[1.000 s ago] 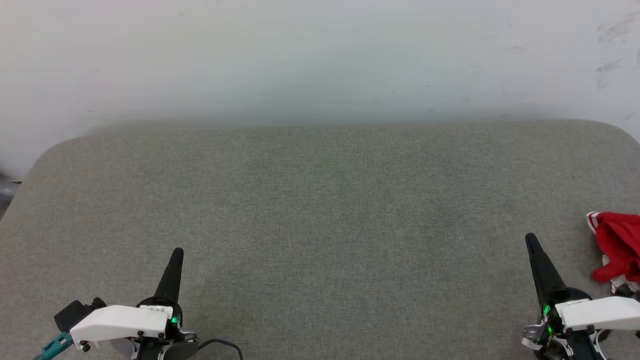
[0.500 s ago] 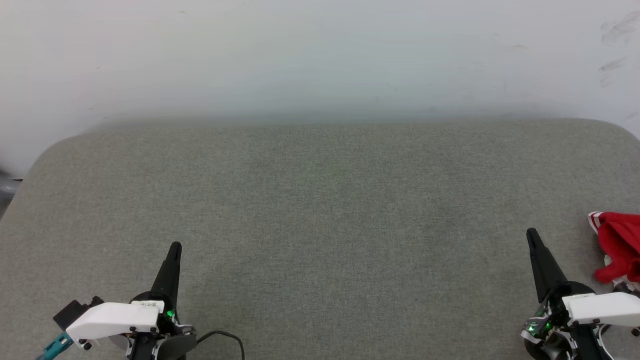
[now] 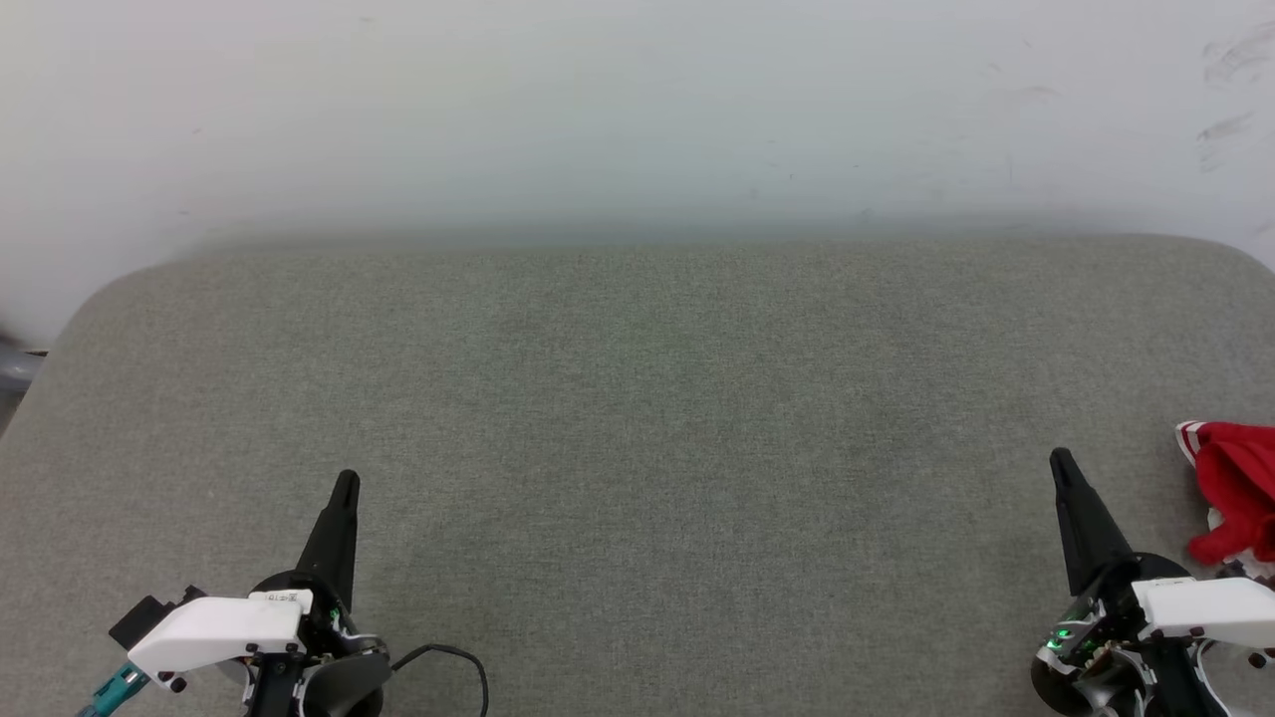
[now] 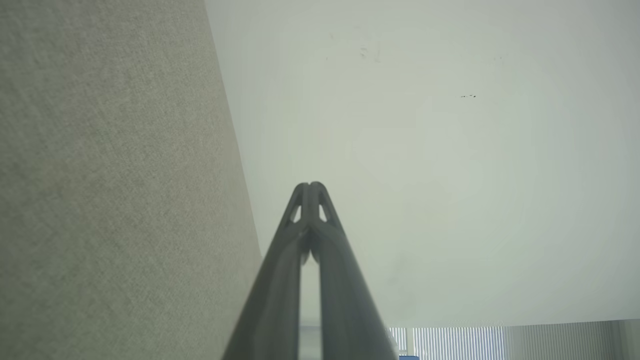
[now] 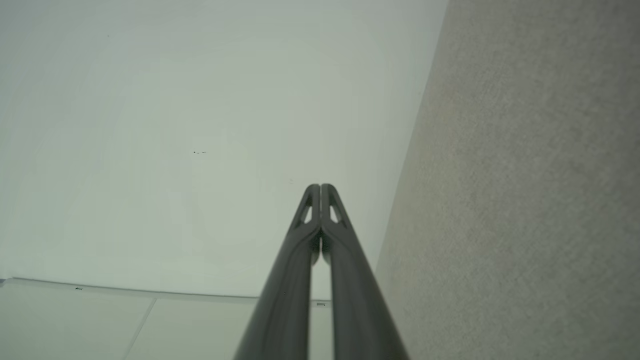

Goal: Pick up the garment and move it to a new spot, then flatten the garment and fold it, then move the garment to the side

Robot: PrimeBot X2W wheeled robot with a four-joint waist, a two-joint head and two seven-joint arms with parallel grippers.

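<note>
Red fabric, bunched into a soft lump, is what shows of the garment (image 3: pixel 1233 486). It lies by the right edge of the fabric-covered table (image 3: pixel 637 418), toward the near side. A band of white-and-red striped trim runs along its upper left, and a scrap of white peeks out beneath the red. The head view's border cuts off the rest, so sleeves, numerals and overall shape cannot be made out. Its lower end meets the dark and white parts of the right wrist, and whether they touch is unclear.

Just to the left of the garment and apart from it, the right gripper (image 3: pixel 1062 462) points up the table, its two dark fingers pressed together and gripping nothing; the right wrist view shows the tips (image 5: pixel 320 188) meeting against a pale wall (image 3: pixel 637 100). Well apart, near the table's front left, the left gripper (image 3: pixel 346 484) is likewise closed and empty, its tips (image 4: pixel 311 186) touching. A black cable (image 3: pixel 460 659) curls beside its base.
</note>
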